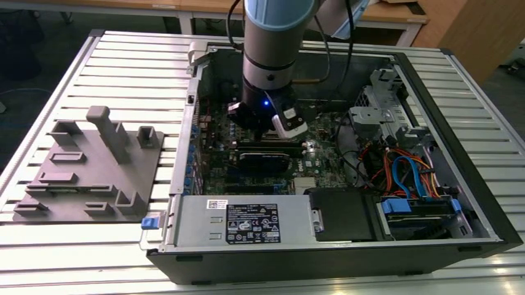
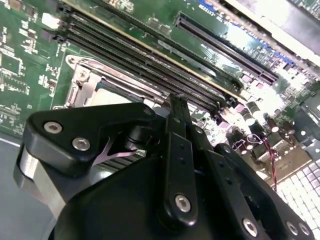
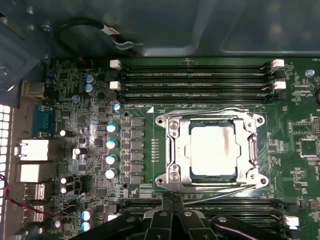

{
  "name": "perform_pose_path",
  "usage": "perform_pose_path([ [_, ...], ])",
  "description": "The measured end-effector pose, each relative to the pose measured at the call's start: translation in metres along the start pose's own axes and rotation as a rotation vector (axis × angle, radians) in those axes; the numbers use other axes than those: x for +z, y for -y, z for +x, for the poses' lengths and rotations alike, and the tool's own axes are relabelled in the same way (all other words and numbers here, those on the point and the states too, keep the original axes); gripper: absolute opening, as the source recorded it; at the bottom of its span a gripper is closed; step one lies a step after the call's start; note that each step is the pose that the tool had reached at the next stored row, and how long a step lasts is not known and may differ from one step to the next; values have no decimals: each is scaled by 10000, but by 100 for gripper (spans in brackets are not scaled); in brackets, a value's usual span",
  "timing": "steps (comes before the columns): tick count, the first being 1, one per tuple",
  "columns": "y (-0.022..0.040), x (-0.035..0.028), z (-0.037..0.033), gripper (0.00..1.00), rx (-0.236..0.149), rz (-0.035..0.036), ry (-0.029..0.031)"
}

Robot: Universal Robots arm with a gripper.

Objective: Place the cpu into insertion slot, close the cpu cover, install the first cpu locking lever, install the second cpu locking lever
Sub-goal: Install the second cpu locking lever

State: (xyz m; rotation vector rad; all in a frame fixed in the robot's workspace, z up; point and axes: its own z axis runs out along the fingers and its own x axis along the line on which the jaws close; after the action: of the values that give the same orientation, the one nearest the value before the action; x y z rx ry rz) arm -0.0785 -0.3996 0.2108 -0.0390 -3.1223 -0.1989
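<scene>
cpu [image 3: 212, 150] seated in insertion slot under closed cpu cover [image 3: 175, 150], gripper [image 3: 172, 200] jaws pressed together alongside

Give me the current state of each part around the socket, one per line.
Square silvery metal-topped cpu: seated flat in the insertion slot.
Thin silvery metal cpu cover frame: closed down over the cpu.
Thin wire locking levers: one lying down along the socket edge, the one by the gripper sticking out at an angle.
Black end effector: at the socket's edge, holding nothing visible.
</scene>
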Motion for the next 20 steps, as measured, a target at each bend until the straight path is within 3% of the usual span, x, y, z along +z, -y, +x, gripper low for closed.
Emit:
perform_pose_path([
  [4, 27, 10, 5, 10, 105, -34, 12],
  [7, 57, 14, 5, 10, 167, -104, 18],
  [9, 68, 24, 4, 10, 187, -196, 17],
  [13, 100, 31, 4, 10, 197, -460, 10],
  [15, 120, 35, 3, 10, 206, -529, 10],
  [20, 137, 61, 16, 10, 222, -568, 10],
])
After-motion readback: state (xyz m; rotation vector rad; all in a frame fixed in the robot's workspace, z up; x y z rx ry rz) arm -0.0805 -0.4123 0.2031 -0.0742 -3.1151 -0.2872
